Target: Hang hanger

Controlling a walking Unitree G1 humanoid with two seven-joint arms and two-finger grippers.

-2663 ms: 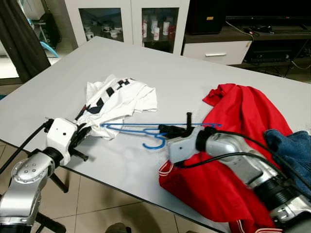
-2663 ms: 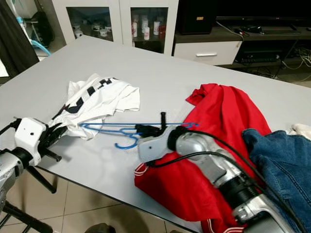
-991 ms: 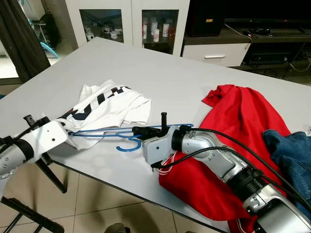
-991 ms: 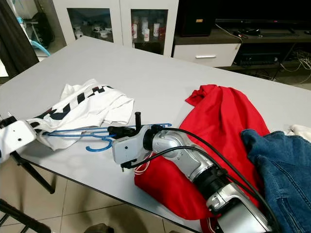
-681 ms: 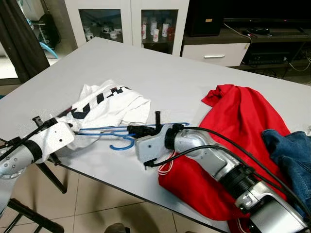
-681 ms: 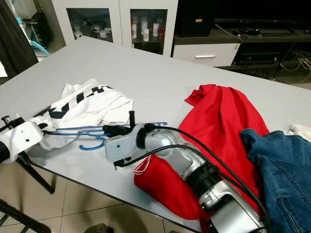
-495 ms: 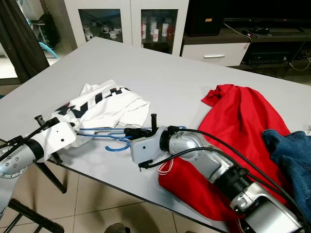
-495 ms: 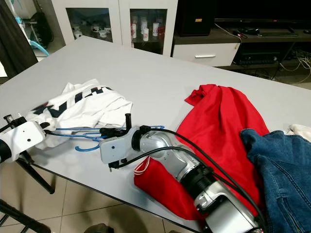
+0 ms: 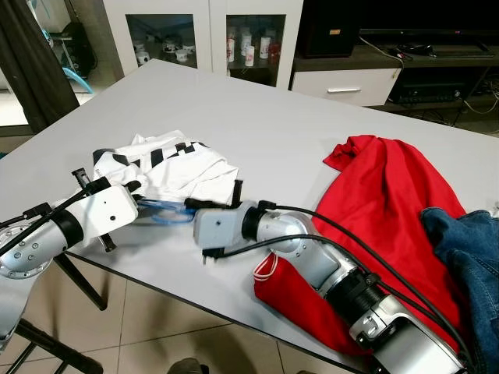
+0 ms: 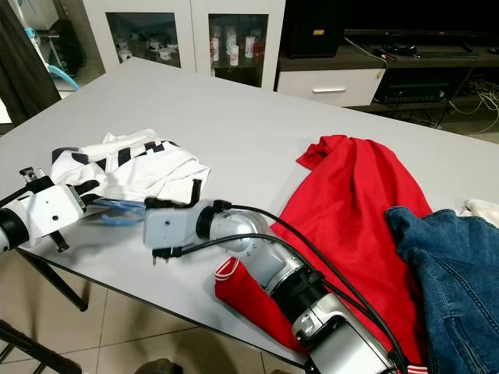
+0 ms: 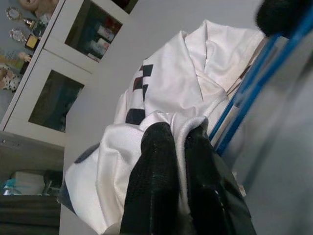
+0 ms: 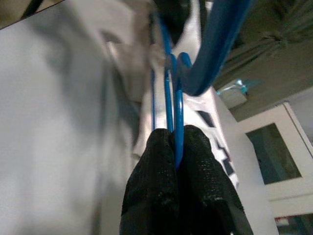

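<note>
On the table [image 9: 312, 117], right fingers [image 12: 161, 181] pinch hanger [image 12: 173, 105]; left fingers [image 11: 159, 171] pinch shirt [image 11: 166, 88].

Shirt [image 9: 168, 167] left; garment [image 9: 382, 202] right, on table [image 9: 273, 117].

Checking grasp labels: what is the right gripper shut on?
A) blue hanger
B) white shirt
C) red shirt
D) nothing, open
A: in the right wrist view the right gripper has its fingers pinched together on the blue hanger wire, while the left gripper clamps the white shirt.
</note>
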